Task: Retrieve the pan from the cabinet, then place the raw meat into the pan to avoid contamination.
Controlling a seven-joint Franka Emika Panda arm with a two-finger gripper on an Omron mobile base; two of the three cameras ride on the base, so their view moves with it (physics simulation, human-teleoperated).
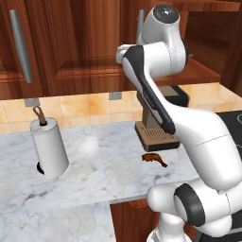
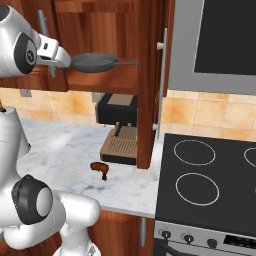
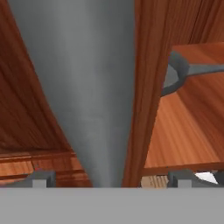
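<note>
The pan sits on the wooden shelf inside the cabinet, its long handle pointing away from the arm toward the cabinet's open right-hand door, so the shallow dark bowl is the part nearest the robot. In the hand view the pan peeks out just past the edge of a cabinet door, with the bare shelf board stretching beneath it. The gripper stands with its jaws spread wide and nothing between them but the silver bar handle of that door, which runs straight up the middle of the hand view; the jaws bracket the bar without closing on it, which suggests the hand is placed to work this door, or to get past it to the shelf. The pan is empty. The raw meat lies on the marble counter below the cabinet, just in front of the coffee machine and well apart from the pan. A white paper towel roll stands farther along the counter, away from the cabinet's open side.
</note>
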